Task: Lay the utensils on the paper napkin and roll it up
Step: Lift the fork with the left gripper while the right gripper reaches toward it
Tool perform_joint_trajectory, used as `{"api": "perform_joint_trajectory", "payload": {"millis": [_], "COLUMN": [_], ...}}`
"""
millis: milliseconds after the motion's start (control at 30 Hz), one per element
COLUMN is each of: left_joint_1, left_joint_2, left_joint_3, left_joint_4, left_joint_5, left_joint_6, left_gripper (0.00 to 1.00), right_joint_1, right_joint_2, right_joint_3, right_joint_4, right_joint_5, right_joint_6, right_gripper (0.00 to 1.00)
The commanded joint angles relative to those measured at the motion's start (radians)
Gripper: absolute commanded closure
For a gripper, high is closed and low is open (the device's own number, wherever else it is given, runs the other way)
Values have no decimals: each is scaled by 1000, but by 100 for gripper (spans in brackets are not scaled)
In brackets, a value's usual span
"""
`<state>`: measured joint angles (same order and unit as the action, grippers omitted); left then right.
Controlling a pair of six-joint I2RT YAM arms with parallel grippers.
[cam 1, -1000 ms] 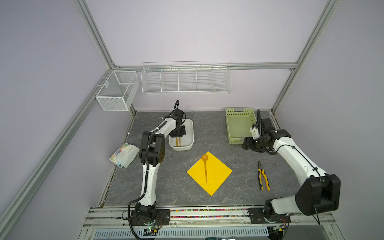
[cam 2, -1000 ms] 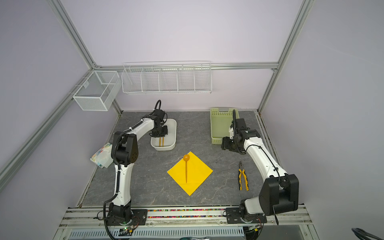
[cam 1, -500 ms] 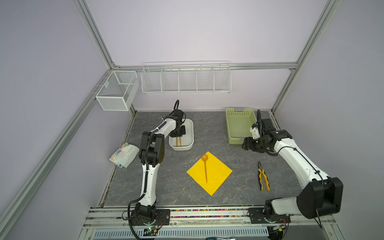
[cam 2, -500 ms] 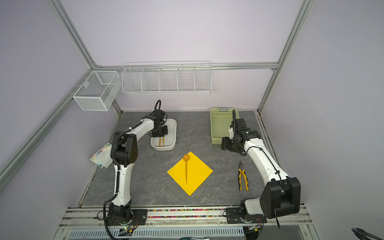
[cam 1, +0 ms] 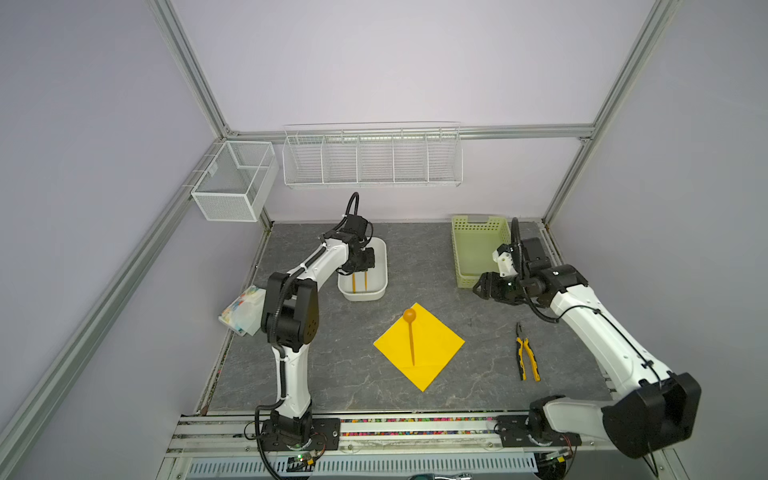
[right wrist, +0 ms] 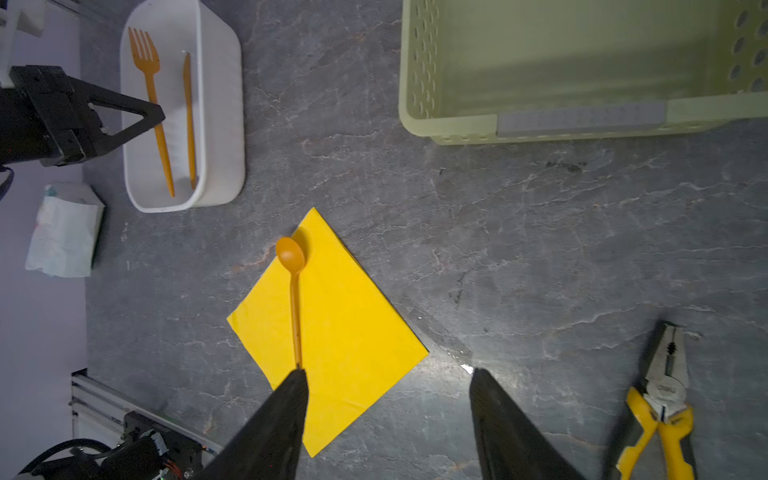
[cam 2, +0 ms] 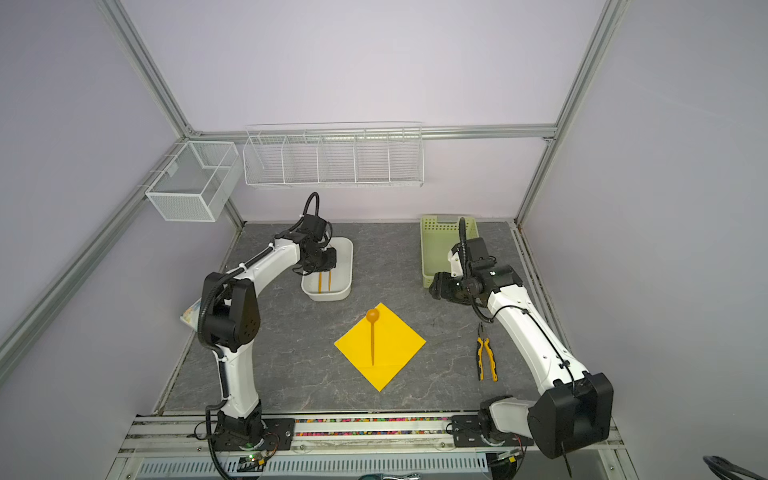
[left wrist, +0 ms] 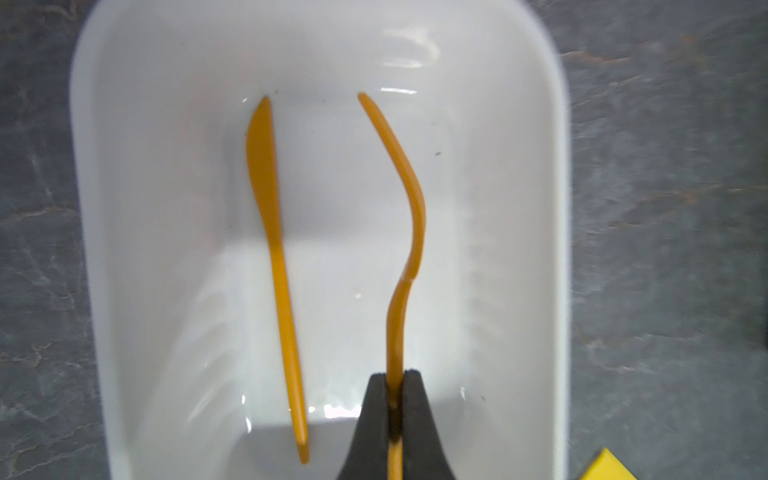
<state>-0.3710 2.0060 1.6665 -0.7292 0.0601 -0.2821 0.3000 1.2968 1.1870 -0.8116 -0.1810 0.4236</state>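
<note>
The left gripper [left wrist: 395, 386] reached into the white tub [cam 1: 361, 296], which stood at 11 o'clock from the napkin [cam 1: 436, 349]. Its jaws were pressed together on the handle of the fork [left wrist: 419, 216], and the knife [left wrist: 264, 166] lay just beside it. Both pieces lay along the 12-to-6 line, and the fork's prongs pointed to 12 o'clock.

I judged this grip to be risky. The handle was thin, so the fork could swivel in the pinch or hit the tub wall during lifting.

On the napkin, 1 spoon [right wrist: 295, 307] lay along the diagonal, with its bowl at the 12 o'clock corner and its handle end toward 6 o'clock. The paper looked light, so a rough placement could push it or roll the spoon off.

At 2 o'clock from the napkin, the right gripper [right wrist: 387, 370] hung above the table with spread jaws, holding nothing.
</note>
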Motion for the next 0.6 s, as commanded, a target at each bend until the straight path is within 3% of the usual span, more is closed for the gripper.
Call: {"api": "perform_joint_trajectory", "payload": {"millis": [0, 267, 567], "left_joint_1": [-23, -78, -214], "left_joint_2": [-101, -319, -501], "left_joint_3": [-48, -243, -391], "left_joint_4": [21, 125, 183], "left_joint_5": [46, 224, 233], "left_joint_6": [35, 7, -22], "left_gripper": [100, 100, 100], "right_joint_1": [44, 214, 344], "right_joint_2": [-12, 13, 41], "right_joint_3": [-8, 26, 3], "right_joint_4": [81, 236, 459], "right_joint_5": [-53, -42, -47], "right_joint_6": [86, 225, 378], "right_gripper": [36, 40, 42]}}
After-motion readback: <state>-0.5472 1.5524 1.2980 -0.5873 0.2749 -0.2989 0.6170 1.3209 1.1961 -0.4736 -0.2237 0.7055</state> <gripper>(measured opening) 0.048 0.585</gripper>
